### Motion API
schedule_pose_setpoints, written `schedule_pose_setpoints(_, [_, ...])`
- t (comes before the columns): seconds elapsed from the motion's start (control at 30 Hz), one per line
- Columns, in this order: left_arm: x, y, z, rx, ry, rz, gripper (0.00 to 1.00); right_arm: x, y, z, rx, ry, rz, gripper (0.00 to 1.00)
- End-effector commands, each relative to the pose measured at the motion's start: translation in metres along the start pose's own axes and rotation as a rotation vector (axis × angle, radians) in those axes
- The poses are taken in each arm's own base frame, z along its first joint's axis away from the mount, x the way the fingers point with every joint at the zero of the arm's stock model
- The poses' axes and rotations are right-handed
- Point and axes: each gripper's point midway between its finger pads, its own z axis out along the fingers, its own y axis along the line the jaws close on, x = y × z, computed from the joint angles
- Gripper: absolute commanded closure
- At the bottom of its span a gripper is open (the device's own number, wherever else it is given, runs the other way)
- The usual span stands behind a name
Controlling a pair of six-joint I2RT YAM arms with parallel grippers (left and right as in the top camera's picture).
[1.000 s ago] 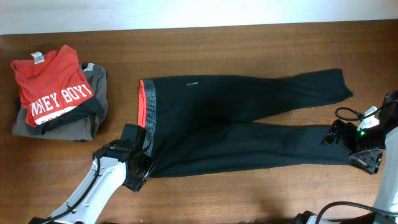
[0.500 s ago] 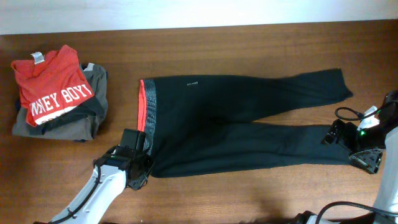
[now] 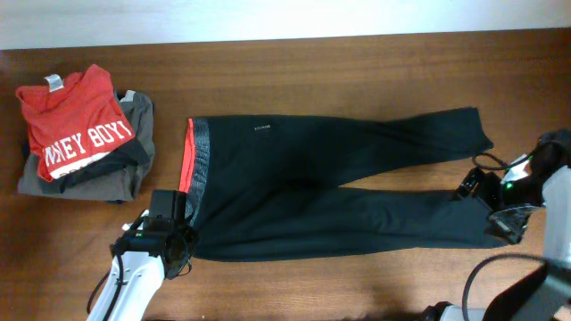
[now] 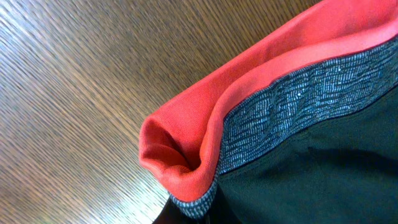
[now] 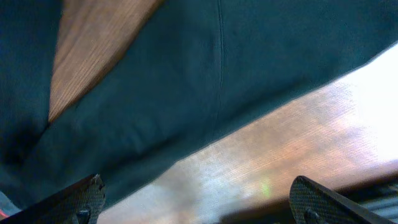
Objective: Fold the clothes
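- Spanning every view, a brown wood-grain table (image 3: 357, 71) carries all the items.
- The black trousers (image 3: 312, 196) lie flat across the middle of the table. The waist is at the left and the two legs run to the right. The upper leg angles up and away from the lower one, leaving a wedge of bare wood between them near the cuffs.
- A red T-shirt with white lettering (image 3: 76, 125) sits on top of a grey folded garment (image 3: 134, 174) at the far left, well apart from the trousers.
- The red-orange waistband lining (image 3: 188, 160) runs down the left edge of the trousers. A grey patterned stripe band (image 3: 202, 156) runs just beside it.
- The left gripper (image 3: 178, 239) is at the lower corner of the waist. In the left wrist view the lining (image 4: 186, 118) curls into a bunched fold raised off the wood, and the corner appears pinched. The fingers themselves are barely visible.
- The right gripper (image 3: 496, 214) is at the cuff end of the lower leg. In the right wrist view its fingertips (image 5: 84, 193) stand wide apart with nothing between them. Blurred dark fabric (image 5: 186, 81) lies beyond.
- A small white logo (image 3: 264, 128) sits near the top of the waist.
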Motion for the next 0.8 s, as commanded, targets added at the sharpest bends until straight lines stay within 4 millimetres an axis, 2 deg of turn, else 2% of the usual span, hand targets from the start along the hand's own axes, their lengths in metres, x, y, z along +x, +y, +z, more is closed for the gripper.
schedule_pose_setpoints(0.0, [-0.009, 0.001, -0.004, -0.009, -0.039, 0.031, 0.99, 0.006, -0.004, 0.031, -0.028, 0.074, 0.130, 0.01])
schedule_pose_setpoints(0.1, [-0.008, 0.001, -0.004, -0.009, -0.038, 0.030, 1.00, 0.008, -0.018, 0.051, -0.023, 0.092, 0.211, 0.01])
schedule_pose_setpoints(0.2, [-0.008, 0.001, -0.004, -0.010, -0.038, 0.033, 0.99, 0.010, -0.036, 0.062, -0.027, 0.089, 0.287, 0.01])
schedule_pose_setpoints(0.4, [-0.007, 0.003, -0.004, -0.016, -0.033, 0.050, 0.99, 0.009, -0.076, 0.071, -0.027, 0.056, 0.433, 0.01])
schedule_pose_setpoints(0.6, [-0.007, 0.003, -0.004, -0.016, -0.033, 0.051, 0.99, 0.005, -0.102, 0.073, -0.013, 0.010, 0.513, 0.14])
schedule_pose_setpoints(0.77, [-0.006, 0.004, -0.004, -0.023, -0.030, 0.062, 0.99, -0.002, -0.121, 0.072, -0.025, -0.042, 0.586, 0.34])
